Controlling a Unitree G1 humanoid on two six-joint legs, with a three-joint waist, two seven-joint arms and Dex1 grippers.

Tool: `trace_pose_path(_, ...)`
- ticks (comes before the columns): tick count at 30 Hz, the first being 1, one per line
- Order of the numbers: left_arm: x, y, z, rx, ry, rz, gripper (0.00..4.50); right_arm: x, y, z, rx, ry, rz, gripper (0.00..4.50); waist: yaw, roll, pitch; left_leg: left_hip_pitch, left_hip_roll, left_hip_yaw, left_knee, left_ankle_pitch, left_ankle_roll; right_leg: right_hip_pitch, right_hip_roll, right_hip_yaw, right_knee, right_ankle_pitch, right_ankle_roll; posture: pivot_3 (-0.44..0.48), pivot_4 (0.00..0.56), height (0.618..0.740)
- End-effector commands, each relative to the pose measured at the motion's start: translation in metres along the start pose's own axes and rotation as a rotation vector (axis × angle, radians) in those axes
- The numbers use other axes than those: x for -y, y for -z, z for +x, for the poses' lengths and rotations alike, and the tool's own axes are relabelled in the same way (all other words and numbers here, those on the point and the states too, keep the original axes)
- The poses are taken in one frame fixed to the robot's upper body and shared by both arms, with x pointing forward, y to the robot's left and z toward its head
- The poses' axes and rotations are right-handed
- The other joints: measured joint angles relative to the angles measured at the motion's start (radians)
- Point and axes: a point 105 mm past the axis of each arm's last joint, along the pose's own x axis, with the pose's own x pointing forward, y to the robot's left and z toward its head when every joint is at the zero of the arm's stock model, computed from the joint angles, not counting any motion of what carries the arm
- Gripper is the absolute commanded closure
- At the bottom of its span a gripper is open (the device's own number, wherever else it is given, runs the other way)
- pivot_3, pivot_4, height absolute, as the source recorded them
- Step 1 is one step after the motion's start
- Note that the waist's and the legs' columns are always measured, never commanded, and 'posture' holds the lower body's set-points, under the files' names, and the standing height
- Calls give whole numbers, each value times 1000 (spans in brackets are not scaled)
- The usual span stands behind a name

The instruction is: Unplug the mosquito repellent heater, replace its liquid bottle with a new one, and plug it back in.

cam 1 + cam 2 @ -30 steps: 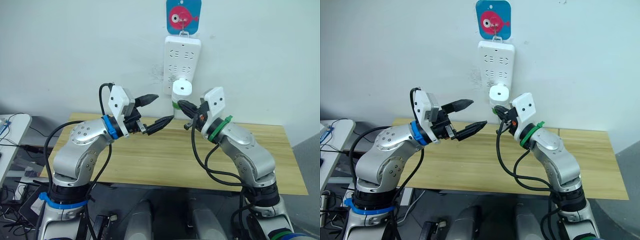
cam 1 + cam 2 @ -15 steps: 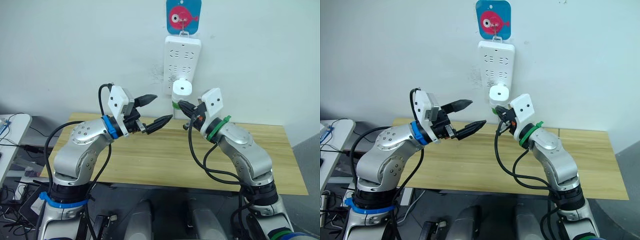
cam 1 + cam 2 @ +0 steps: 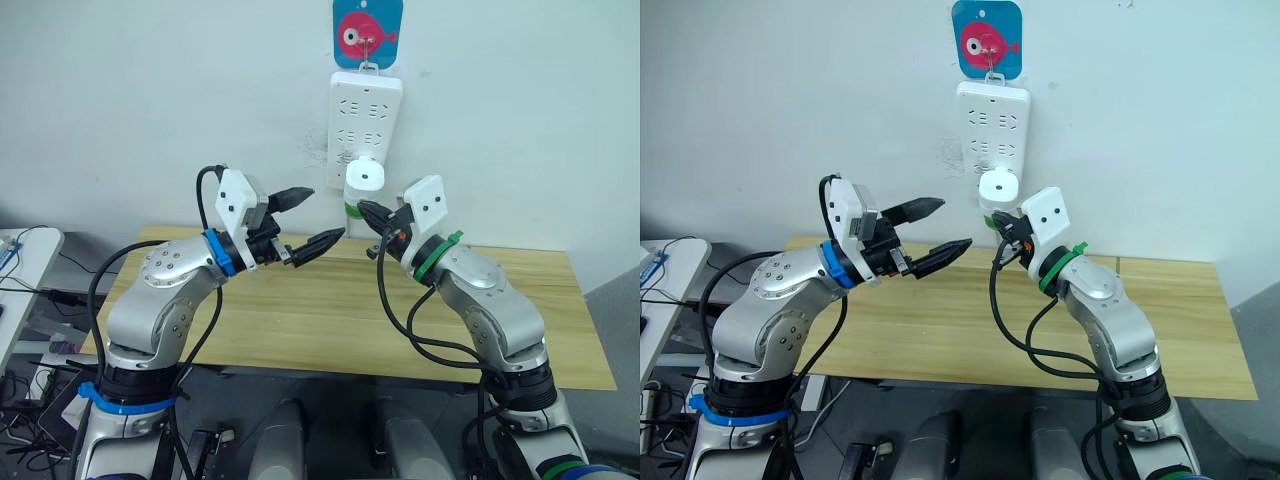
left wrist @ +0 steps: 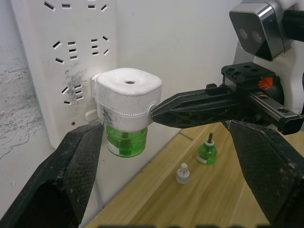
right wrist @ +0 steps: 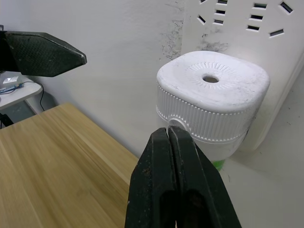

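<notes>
Here, wooden table (image 3: 330, 310), white wall (image 3: 150, 100), left tool (image 3: 310, 220) spread, right tool (image 5: 172, 142) pressed together.

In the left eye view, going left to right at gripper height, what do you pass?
left gripper, jaws apart → mosquito repellent heater plugged into the power strip → right gripper, jaws closed, tips at the heater's side.

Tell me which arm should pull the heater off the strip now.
Left, probably. The left gripper is open and level with the heater, which sits between its fingers in the left wrist view. The right gripper is shut, its tip touching the heater's side, so it would need to back off and open first.
</notes>
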Motion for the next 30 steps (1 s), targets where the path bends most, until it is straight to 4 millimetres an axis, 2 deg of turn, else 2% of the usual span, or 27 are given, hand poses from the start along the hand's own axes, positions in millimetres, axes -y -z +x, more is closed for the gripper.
trace_pose_path(1, 3, -13, 2, 53, 20, 33, 0, 11, -16, -4, 60, 53, -38, 4456, 0, 0, 0, 0, 0, 0, 0, 0, 0, 0, 0, 0, 0, 0, 0, 62, 210, 740)
trace_pose_path(17, 1, -14, 3, 56, 22, 30, 0, 26, -15, -3, 49, 146, -64, 4456, 1, 0, 0, 0, -1, 0, 0, 0, 0, 0, 0, 0, 0, 0, 0, 52, 209, 740)
trace_pose_path(25, 0, -13, 3, 54, 19, 28, 0, 20, -15, -3, 51, 104, -43, 4456, 1, 0, 0, 0, -1, 0, 0, 0, 0, 0, 0, 0, 0, 0, 0, 48, 210, 740)
trace_pose_path(30, -5, -10, -1, 35, 2, 36, 0, 1, -14, -6, 32, -32, 22, 4456, 1, 0, 0, 0, 0, 0, 0, 0, 0, 0, 0, 0, 0, 0, 0, 49, 210, 740)
